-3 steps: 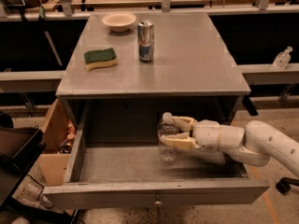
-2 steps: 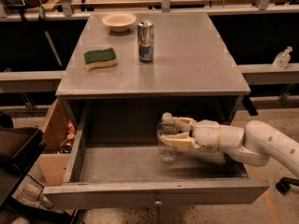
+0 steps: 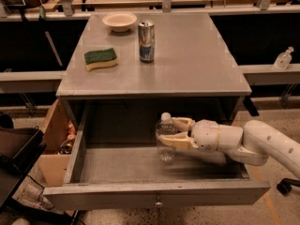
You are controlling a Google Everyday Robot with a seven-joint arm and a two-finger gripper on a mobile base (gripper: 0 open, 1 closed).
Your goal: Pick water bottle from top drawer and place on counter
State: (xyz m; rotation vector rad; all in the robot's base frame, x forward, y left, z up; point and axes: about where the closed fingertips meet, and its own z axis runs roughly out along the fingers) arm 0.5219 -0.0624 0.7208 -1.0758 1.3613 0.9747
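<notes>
The water bottle (image 3: 165, 139), clear with a white cap, stands upright inside the open top drawer (image 3: 154, 193), near its middle. My gripper (image 3: 174, 132) reaches in from the right, its cream fingers (image 3: 180, 142) closed around the bottle's upper body. The bottle's base is at or just above the drawer floor. The grey metal counter (image 3: 187, 55) lies above the drawer.
On the counter stand a silver-and-blue can (image 3: 146, 41), a green-and-yellow sponge (image 3: 101, 58) and a small white bowl (image 3: 119, 21). A tiny pump-top bottle (image 3: 283, 58) sits on a shelf at the right. A wooden box (image 3: 54, 135) is left of the drawer.
</notes>
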